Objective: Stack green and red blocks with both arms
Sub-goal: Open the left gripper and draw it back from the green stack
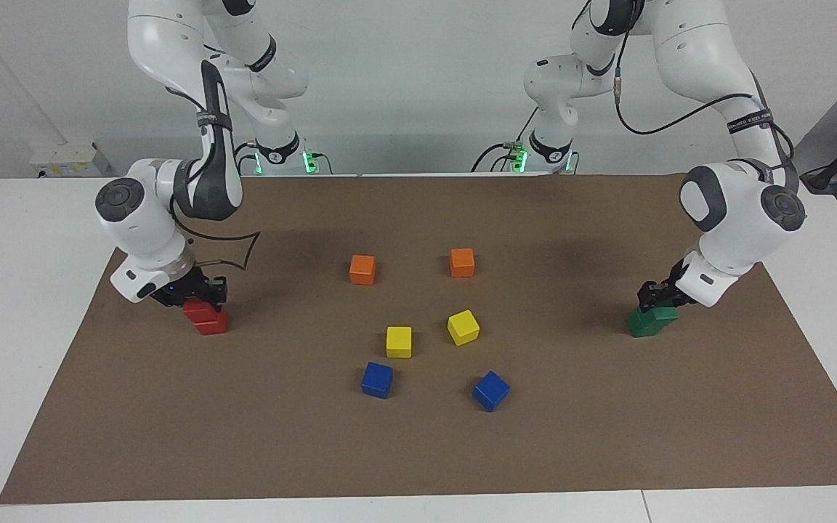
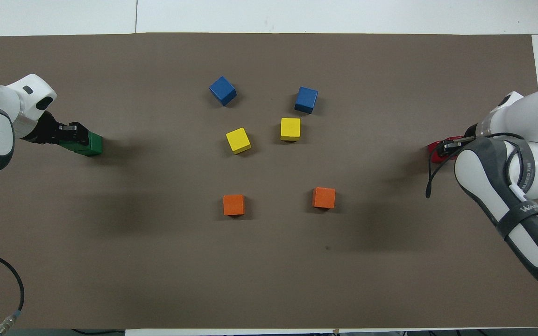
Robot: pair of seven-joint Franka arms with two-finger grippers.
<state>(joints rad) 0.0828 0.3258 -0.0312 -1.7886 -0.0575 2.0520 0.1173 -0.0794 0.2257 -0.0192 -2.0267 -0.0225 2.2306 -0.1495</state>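
Note:
Toward the right arm's end of the mat, my right gripper (image 1: 199,296) is shut on a red block (image 1: 197,310). That block is on or just above a second red block (image 1: 213,324), slightly offset; I cannot tell whether they touch. At the left arm's end, my left gripper (image 1: 655,298) is shut on a green block (image 1: 660,314), which sits low over another green block (image 1: 638,328). In the overhead view the left gripper (image 2: 72,134) covers part of the green pair (image 2: 92,144). There the right arm hides most of the red pair (image 2: 434,150).
In the middle of the brown mat (image 1: 418,450) lie two orange cubes (image 1: 362,269) (image 1: 462,262), two yellow cubes (image 1: 399,341) (image 1: 463,327) and two blue cubes (image 1: 377,379) (image 1: 490,390). White table surrounds the mat.

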